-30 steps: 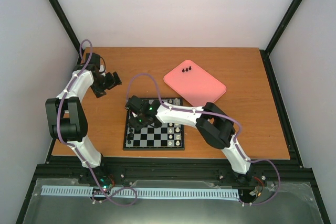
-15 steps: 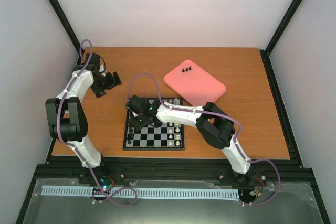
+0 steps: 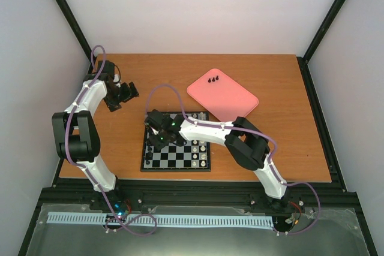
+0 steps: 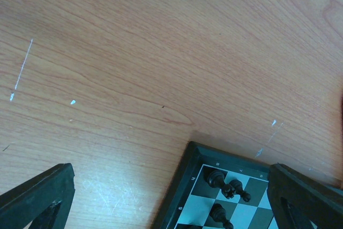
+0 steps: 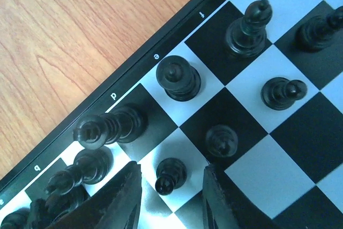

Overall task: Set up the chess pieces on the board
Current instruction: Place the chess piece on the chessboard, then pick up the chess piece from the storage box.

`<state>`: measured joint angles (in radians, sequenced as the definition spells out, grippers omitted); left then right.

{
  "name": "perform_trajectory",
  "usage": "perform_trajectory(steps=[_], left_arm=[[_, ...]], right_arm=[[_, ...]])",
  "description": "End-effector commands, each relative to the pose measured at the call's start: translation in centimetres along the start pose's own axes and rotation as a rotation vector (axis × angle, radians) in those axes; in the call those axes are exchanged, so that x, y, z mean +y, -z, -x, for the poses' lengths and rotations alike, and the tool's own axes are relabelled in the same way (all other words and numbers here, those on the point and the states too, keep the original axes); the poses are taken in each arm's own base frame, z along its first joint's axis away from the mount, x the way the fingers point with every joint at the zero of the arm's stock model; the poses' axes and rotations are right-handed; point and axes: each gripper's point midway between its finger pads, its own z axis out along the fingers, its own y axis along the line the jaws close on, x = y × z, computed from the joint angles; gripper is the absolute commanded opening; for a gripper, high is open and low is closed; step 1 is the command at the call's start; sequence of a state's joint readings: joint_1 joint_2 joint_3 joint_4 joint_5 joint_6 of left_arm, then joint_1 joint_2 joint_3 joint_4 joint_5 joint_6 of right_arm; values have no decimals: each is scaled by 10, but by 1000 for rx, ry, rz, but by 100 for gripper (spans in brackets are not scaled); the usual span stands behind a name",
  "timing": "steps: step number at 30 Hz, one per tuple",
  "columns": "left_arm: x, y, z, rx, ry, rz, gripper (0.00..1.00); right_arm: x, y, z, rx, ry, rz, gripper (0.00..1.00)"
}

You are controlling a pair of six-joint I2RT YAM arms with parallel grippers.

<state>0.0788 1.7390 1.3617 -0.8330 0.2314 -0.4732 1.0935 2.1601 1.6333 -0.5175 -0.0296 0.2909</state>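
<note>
By board [image 5: 300,148] letters [image 5: 156,56] d-e-f, right claw [image 5: 170,172] released astride pawn [image 5: 170,177]; left claw [image 4: 170,186] released.

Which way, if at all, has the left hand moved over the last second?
No. In the top view the left hand sits at the same spot, left of and beyond the board's far-left corner.

board [image 3: 174,161]: black/light-grey checks, dark border, lying flat | chess pieces [image 5: 180,77]: black, upright on squares along its lettered edge

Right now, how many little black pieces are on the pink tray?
3 pieces, bunched together by the far-left corner of the tray. They're tiny, so one more might hide behind another.
</note>
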Motion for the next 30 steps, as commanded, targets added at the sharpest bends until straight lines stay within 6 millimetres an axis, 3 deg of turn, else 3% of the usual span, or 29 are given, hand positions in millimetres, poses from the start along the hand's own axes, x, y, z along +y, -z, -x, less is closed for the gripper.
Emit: perform_trajectory(steps=[1,5,8,11,13,18,24,27,30], left_arm=[[-4,12,12,-44,-19,-13,100],[-4,13,12,-45,-21,-11,100],[-4,14,12,-45,-20,-11,100],[-4,14,11,-42,-18,-12,100],[-5,14,11,-44,-19,-13,100],[-8,17,14,-48,-15,-23,100],[-11,24,21,-68,-22,-21,100],[-12,23,20,-60,-18,-27,100],[-12,22,18,-52,-16,-29,100]], right_arm=[[4,35,21,-63,29,-6,39],[4,64,34,-92,42,-27,46],[-1,97,50,-146,43,-60,57],[-23,120,63,-178,3,-116,81],[-50,127,71,-189,-49,-157,99],[-131,132,88,-201,-193,-256,100],[-247,127,98,-188,-379,-406,100],[-295,115,94,-157,-435,-468,90],[-329,95,83,-121,-495,-477,77]])
